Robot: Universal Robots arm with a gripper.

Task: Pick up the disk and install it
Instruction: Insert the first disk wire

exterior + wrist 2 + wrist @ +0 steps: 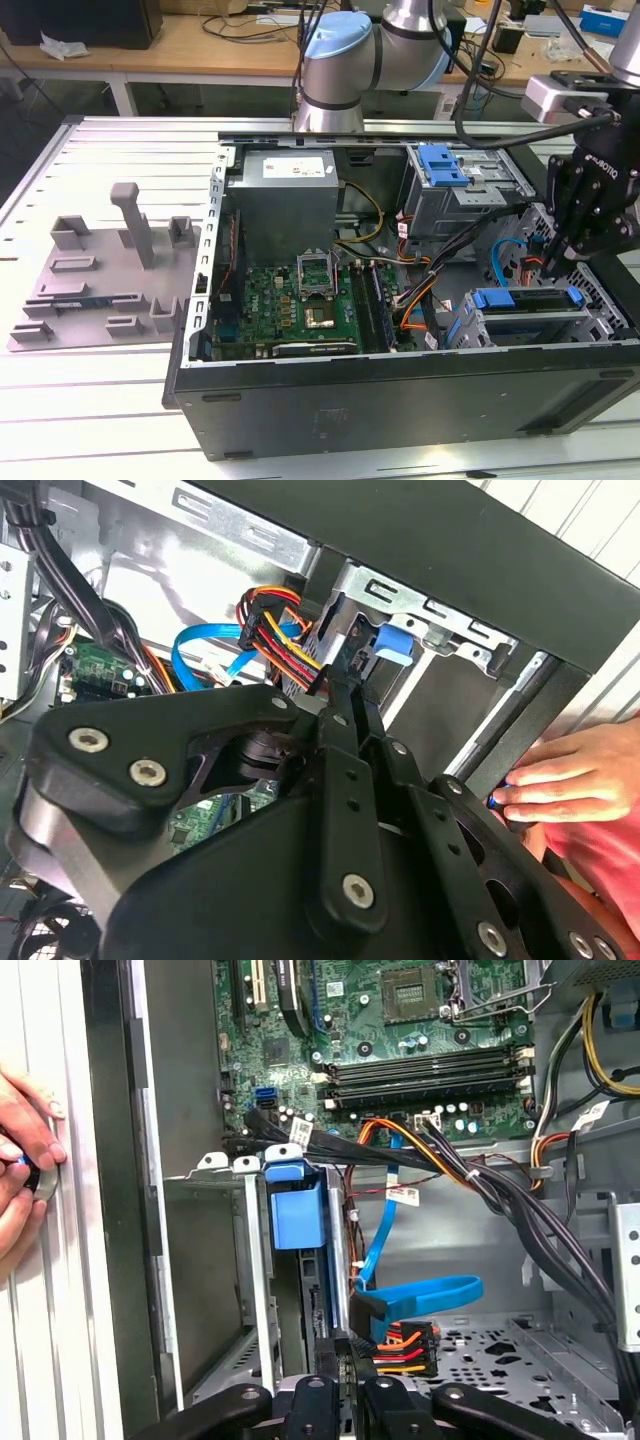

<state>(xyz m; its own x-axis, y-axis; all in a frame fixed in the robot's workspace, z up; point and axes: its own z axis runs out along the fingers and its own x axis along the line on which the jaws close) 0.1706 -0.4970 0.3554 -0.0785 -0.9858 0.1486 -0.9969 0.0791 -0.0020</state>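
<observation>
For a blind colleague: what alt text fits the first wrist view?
The claw is at the disk, its blue bracket standing in a metal bay of an open computer, beside a blue cable. A hand rests outside the case.

Robotics lab bench set up for computer assembly work.

A silver-and-blue jointed robot arm (340,60) stands over a ribbed aluminium-slat table (110,140). The table carries an open black desktop computer case (400,400), with its green motherboard (290,300) and bundled coloured wiring (410,1340) laid bare. Beside the case, on the exterior view's left, is a grey moulded plastic fixture plate (100,275) of slots and posts. Behind runs a long wooden workbench (190,55) strewn with black cables and small devices. A person's hand (20,1170) rests on the slats beside the case.
</observation>
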